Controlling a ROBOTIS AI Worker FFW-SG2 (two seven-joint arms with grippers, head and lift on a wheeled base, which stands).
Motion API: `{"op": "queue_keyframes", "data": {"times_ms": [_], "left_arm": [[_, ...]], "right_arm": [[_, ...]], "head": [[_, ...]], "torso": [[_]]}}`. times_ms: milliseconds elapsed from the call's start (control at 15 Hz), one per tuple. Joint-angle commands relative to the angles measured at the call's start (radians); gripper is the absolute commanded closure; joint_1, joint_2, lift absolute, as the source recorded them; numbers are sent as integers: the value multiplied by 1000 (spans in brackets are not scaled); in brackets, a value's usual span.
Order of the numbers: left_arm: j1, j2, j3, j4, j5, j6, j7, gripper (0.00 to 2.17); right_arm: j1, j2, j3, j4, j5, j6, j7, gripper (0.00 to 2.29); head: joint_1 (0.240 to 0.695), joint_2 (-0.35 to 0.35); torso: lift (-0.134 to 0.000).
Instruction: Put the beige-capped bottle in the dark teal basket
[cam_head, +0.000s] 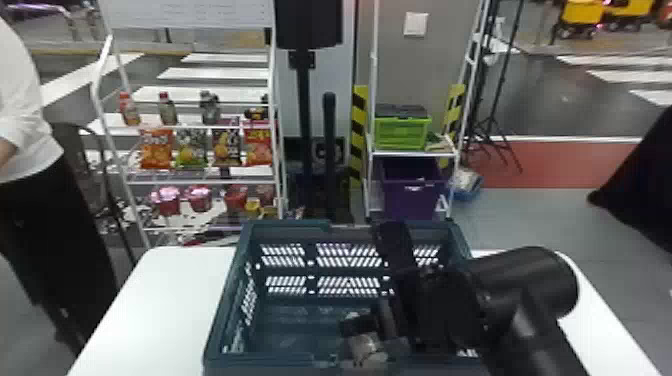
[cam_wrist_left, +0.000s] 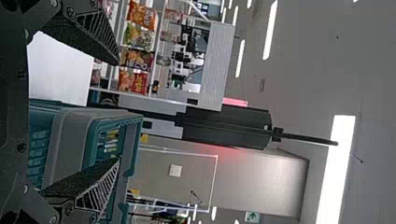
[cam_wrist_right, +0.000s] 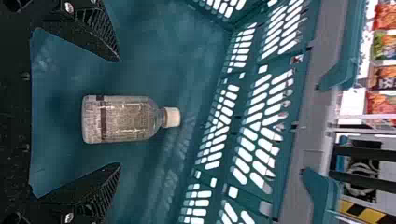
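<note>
Well, the right wrist view reveals the beige-capped bottle inside basket — right gripper, left gripper agape.

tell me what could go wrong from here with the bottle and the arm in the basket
The bottle lies on its side, so a brush from the open fingers of the right end effector on either side could roll it. That end effector is down inside the basket, so it might catch a wall on the way out and drag the basket.

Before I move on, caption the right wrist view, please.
Beige-capped bottle inside the dark teal basket, untouched by the open right tool.
</note>
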Motion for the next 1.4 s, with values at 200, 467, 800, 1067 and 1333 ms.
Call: {"op": "queue_keyframes", "data": {"times_ms": [200, 467, 800, 1067, 1333], "left_arm": [[-2, -8, 1, 12, -3, -9, 0, 157], [-10, -11, -1, 22, -3, -12, -1, 157], [-10, -17, -1, 35, -10, -28, -5, 157], [-10, -23, -5, 38, -17, -40, -3, 157], [-7, -25, -7, 29, -17, -43, -3, 157]], "right_arm": [[111, -25, -6, -226, 21, -38, 0, 87], [311, -126, -27, -453, 42, -238, 2, 73], [622, -195, -128, -622, 44, -621, 23, 56], [837, -209, -194, -637, 38, -968, 49, 56], [993, -204, -245, -585, 6, -1232, 114, 63]], "head": [[499, 0], [499, 0], [499, 0], [499, 0], [499, 0]], "torso": [[0], [0], [0], [0], [0]]}}
